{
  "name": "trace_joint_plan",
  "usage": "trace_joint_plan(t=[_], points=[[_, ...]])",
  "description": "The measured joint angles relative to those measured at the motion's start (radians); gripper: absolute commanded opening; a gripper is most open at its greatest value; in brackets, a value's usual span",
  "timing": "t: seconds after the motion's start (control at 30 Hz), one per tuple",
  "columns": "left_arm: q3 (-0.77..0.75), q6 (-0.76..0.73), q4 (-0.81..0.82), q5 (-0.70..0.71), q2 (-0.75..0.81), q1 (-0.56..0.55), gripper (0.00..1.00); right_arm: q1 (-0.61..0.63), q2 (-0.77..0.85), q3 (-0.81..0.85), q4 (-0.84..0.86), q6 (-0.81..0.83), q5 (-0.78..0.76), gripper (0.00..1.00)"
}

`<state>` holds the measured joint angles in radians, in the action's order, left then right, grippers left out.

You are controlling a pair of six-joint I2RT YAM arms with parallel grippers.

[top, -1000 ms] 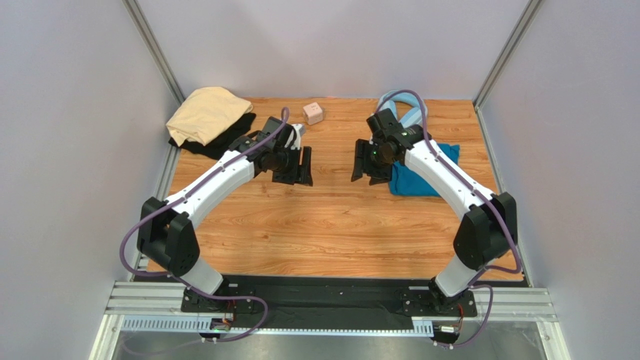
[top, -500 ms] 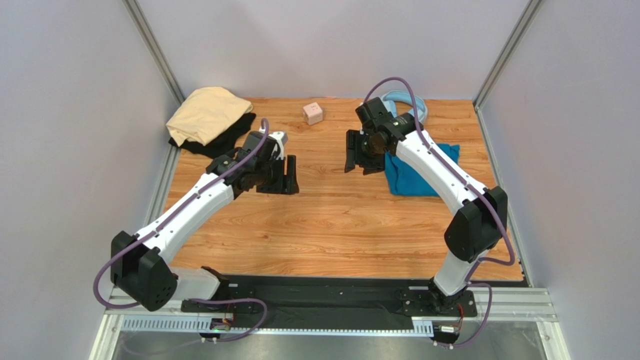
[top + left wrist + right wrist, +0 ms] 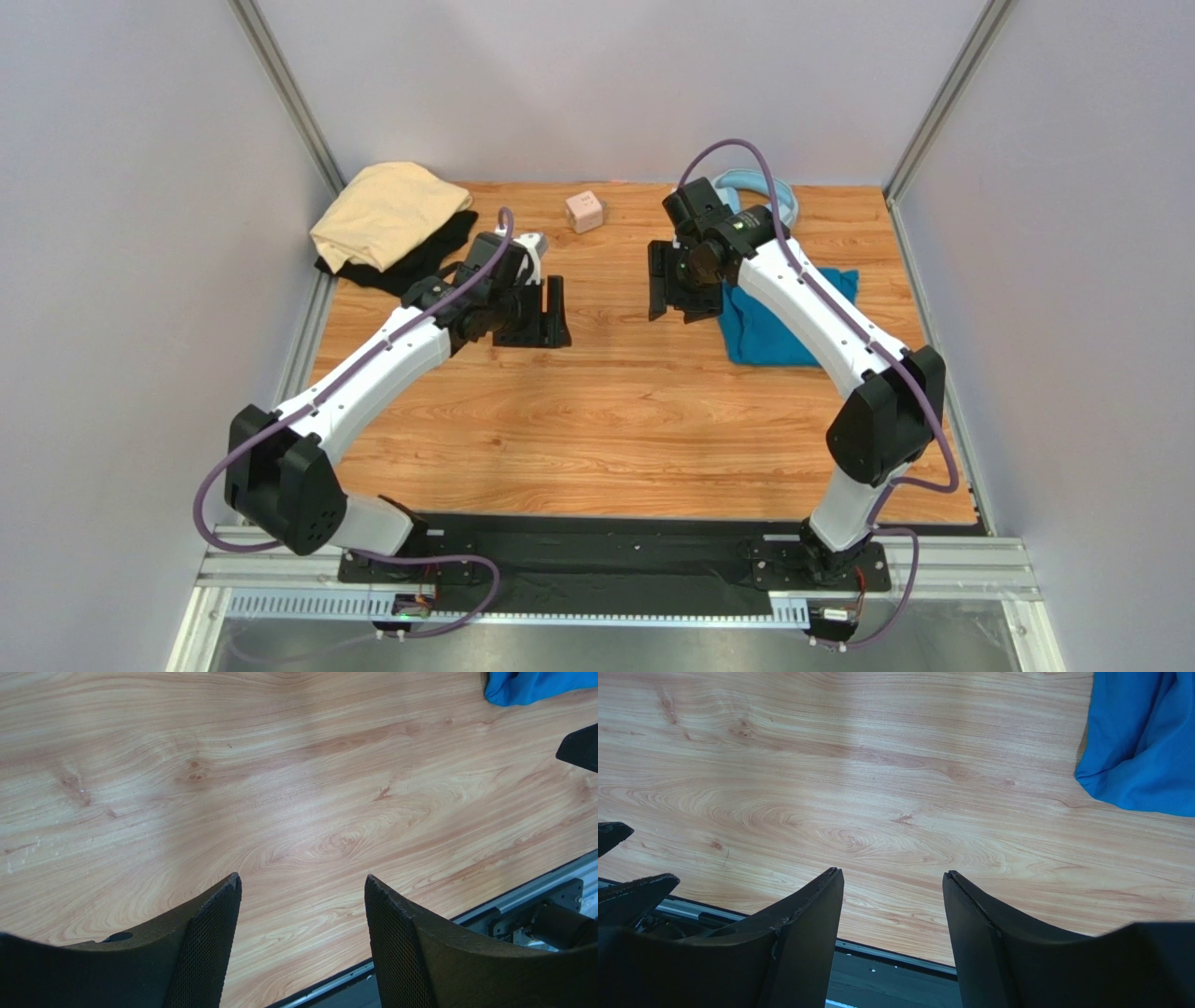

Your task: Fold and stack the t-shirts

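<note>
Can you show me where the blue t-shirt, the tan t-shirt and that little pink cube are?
blue t-shirt (image 3: 765, 345), overhead view, lower left part of the cloth.
tan t-shirt (image 3: 386, 210), overhead view, middle of the bundle.
pink cube (image 3: 585, 212), overhead view, its top face.

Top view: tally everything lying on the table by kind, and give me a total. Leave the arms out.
Shirts: 3 (tan shirt, black shirt, blue shirt)
Headphones: 1 (light-blue headphones)
Cubes: 1 (pink cube)
Total: 5
</note>
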<state>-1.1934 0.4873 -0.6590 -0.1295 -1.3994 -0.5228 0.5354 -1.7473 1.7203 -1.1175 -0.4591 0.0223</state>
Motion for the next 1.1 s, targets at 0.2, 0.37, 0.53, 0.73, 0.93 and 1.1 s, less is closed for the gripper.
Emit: trace_joint_plan(t=[0.2,0.37,0.53,0.73,0.93,1.1], points=[[-0.004,0.006,0.006,-0.009,-0.016,0.004,0.71,0.0,-0.006,0.0,-0.001,0.005,-0.006,0.6],[-0.004,0.006,0.005,-0.007,-0.016,0.016,0.71,0.0,-0.021,-0.001,0.001,0.004,-0.006,0.6],[-0.004,0.009,0.004,-0.008,-0.016,0.026,0.71,0.0,-0.032,-0.004,0.008,0.005,-0.006,0.6],[-0.004,0.021,0.005,-0.013,-0.016,0.027,0.71,0.0,-0.034,-0.009,0.016,0.005,-0.006,0.6],[-0.003,0.029,0.005,-0.019,-0.014,0.028,0.71,0.0,-0.037,-0.02,0.021,0.005,-0.006,0.6],[0.002,0.031,0.005,-0.019,-0.011,0.033,0.71,0.0,-0.05,-0.02,0.023,0.005,-0.005,0.6]])
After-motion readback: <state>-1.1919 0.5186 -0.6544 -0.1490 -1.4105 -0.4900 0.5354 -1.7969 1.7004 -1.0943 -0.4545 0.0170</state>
